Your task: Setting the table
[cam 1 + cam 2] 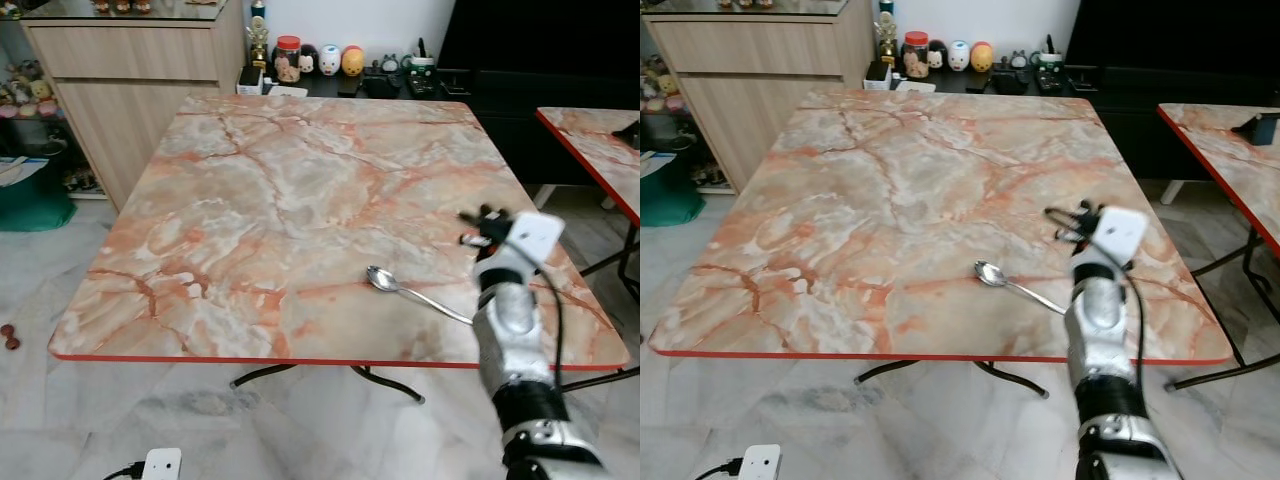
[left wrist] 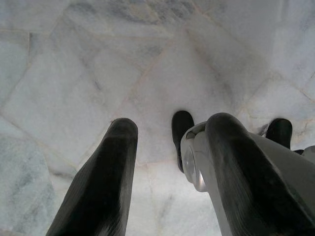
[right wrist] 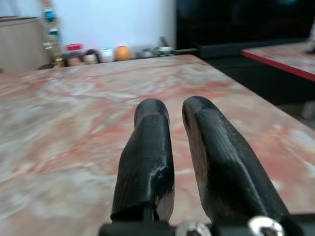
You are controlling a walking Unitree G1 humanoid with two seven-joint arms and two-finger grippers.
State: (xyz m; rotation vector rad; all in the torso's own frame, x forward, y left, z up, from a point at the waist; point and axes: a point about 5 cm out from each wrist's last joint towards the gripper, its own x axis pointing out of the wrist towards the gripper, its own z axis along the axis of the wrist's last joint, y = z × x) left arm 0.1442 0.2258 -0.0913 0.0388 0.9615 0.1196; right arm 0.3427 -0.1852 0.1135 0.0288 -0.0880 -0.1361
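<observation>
Before us, we see a square marble-patterned counter (image 1: 300,200) with a red edge, standing on a pale marble floor (image 1: 120,420). Beyond its far edge stands a wooden cabinet (image 1: 130,80), and beside that a dark low shelf (image 1: 400,85) carrying a red-lidded jar (image 1: 288,58) and a row of small figurines (image 1: 340,60). A second red-edged counter (image 1: 595,150) stands well apart at our right.

Our right arm reaches up over the near right corner of the counter, and our right hand (image 1: 478,228) hovers above the surface with its two black fingers (image 3: 147,147) drawn close together, a narrow gap between them and nothing held.

A metal spoon (image 1: 412,290) lies flat on the counter near the front edge, just beside our right arm. Its long axis runs diagonally: the bowl points away toward the counter's middle and our left, the handle trails toward the near right corner, its end hidden behind our arm.

Our left hand (image 2: 167,172) hangs idle over the floor, fingers apart.
</observation>
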